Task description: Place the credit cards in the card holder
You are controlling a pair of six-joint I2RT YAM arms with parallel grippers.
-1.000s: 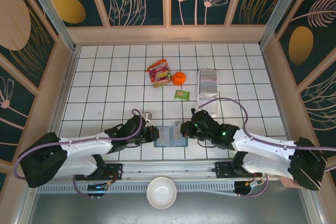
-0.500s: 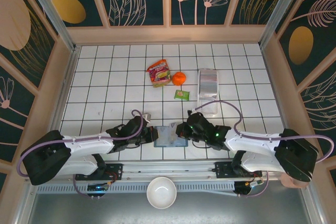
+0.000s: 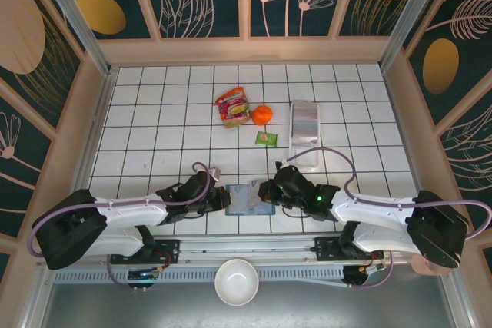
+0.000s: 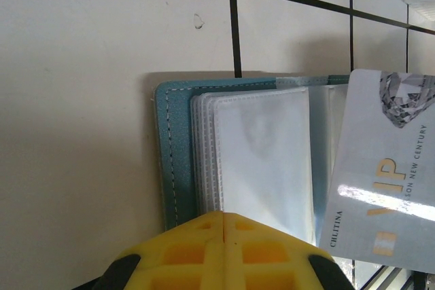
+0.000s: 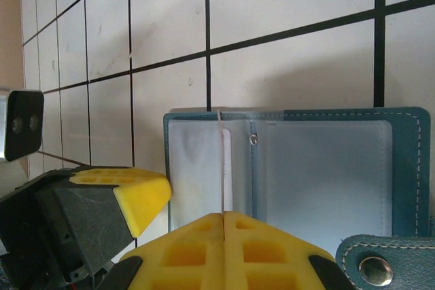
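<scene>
Seen from above, the open teal card holder (image 3: 246,199) lies low in the centre of the frame on the tiled table (image 3: 154,128), between my two grippers. My left gripper (image 4: 224,223) has its yellow tips pressed together at the holder's edge. My right gripper (image 5: 224,223) is clamped on a white credit card (image 4: 380,188), edge-on above the clear sleeves (image 5: 326,168).

I see the table (image 3: 154,128) as white tile ruled with a black grid. The card holder (image 3: 247,199) is dark teal with pale stitching, its sleeves cloudy blue-grey. The card (image 4: 384,174) reads silvery white with gold VIP lettering and a grey diamond print. I see yellow pads on the left gripper (image 4: 223,225) and right gripper (image 5: 223,225). Farther off: an orange fruit (image 3: 262,115), a red-and-yellow packet (image 3: 234,106), a small green packet (image 3: 267,138). The walls (image 3: 207,5) are dark teal with gold discs and pale leaf outlines.
</scene>
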